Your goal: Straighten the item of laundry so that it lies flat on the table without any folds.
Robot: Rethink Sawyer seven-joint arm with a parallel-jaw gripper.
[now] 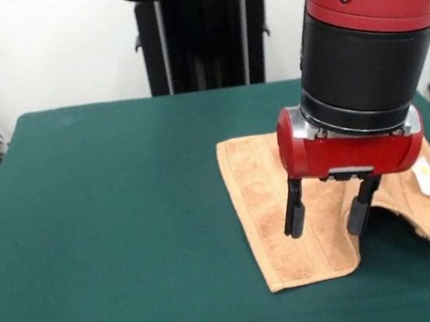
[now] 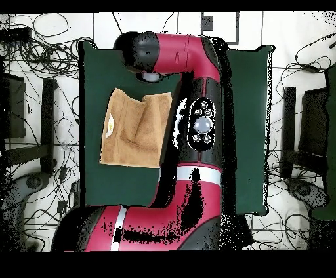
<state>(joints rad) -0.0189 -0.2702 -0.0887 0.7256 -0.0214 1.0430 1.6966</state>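
The orange-tan towel [image 1: 327,241] lies on the right part of the green table [image 1: 112,221]. Its near right part is humped up in a ridge, with a dark gap under its front edge. A small white label [image 1: 425,177] sits near its right edge. My gripper [image 1: 328,222] stands by the towel's near edge with its jaws apart and nothing between them. Its fingertips [image 1: 294,226] are well above the table. In the overhead view the towel [image 2: 134,131] shows a crease down its middle, and the arm hides the gripper.
The black pedestal [image 1: 204,37] stands at the table's far side. The red arm [image 2: 197,118] crosses the table [image 2: 249,131] beside the towel. Cables and stands [image 2: 39,157] lie on the floor around the table. Open green surface lies left of the towel in the front view.
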